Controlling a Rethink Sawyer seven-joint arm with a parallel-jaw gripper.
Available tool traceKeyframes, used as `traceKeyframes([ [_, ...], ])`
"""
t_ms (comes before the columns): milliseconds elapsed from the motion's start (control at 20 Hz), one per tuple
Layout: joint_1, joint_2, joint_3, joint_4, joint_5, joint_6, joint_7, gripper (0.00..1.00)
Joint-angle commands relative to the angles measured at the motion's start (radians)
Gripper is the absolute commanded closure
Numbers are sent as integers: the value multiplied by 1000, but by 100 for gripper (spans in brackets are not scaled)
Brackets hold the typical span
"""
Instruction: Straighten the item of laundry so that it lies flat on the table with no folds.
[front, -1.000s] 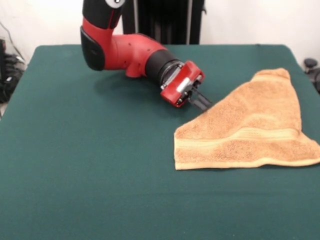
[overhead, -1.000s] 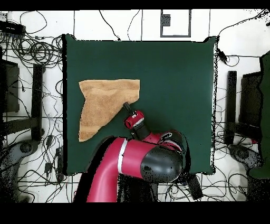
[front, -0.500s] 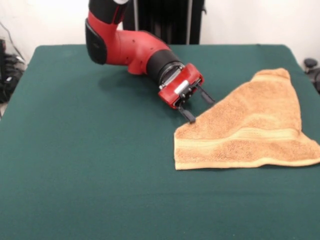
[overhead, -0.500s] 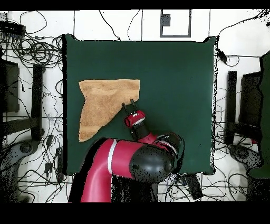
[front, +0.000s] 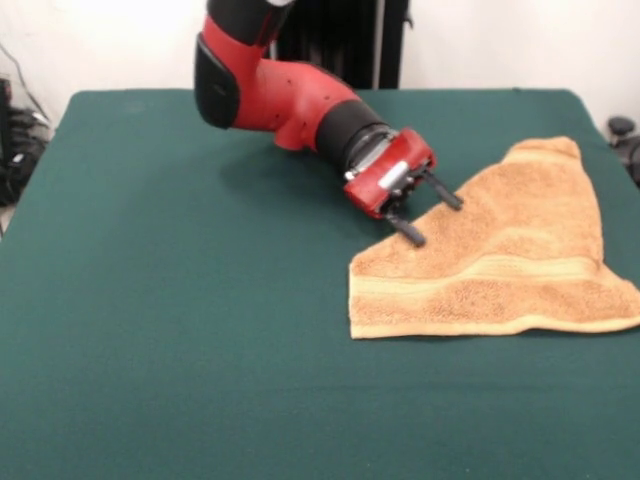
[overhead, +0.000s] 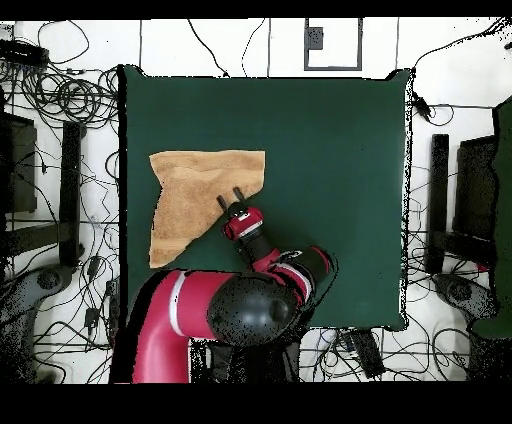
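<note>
While my arm (front: 290, 95) slants down across the green table (front: 180, 330), my hand (front: 432, 212) sits at the towel's (front: 500, 270) slanted folded edge, its two dark fingers (front: 407, 232) spread apart with nothing between them. One fingertip lies over the tan cloth near the fold, the other a little farther in; I cannot tell whether either presses the terry or only hangs just above it. The towel lies toward one side of the table, doubled over into a rough triangle, so whatever sits under the flap is hidden from me. In the front view its far corner is cut off by the picture's edge. From overhead, the towel (overhead: 200, 195) shows whole, while my own arm (overhead: 240, 310) covers the table's (overhead: 330, 140) near edge and my hand (overhead: 229, 200) is small and hard to read.
</note>
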Motion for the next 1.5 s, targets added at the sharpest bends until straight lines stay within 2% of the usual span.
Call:
traceKeyframes([
  [50,124,106,63,-158,-112,131,-50,0],
  [150,135,107,57,-178,-144,129,-22,0],
  [300,147,112,35,-202,-175,126,-48,0],
  [600,156,127,20,-258,-258,138,-23,0],
  [650,156,128,18,-259,-262,158,-22,0],
  [750,164,143,-4,-243,-240,292,-14,0],
  [800,176,145,-39,-201,-163,419,-94,0],
  [850,187,146,-63,-179,-123,485,-142,0],
  [900,218,141,-116,-119,-17,593,-264,0],
  [950,236,138,-148,-76,60,619,-350,0],
  [1000,283,137,-211,2,193,661,-473,0],
  [1050,314,141,-251,45,261,667,-514,0],
  [1100,377,150,-320,122,376,695,-579,0],
  [1150,414,160,-359,158,426,714,-586,0],
  [1200,481,180,-420,218,521,761,-619,0],
  [1300,567,215,-492,273,607,836,-618,0],
  [1500,649,237,-551,298,612,937,-540,0],
])
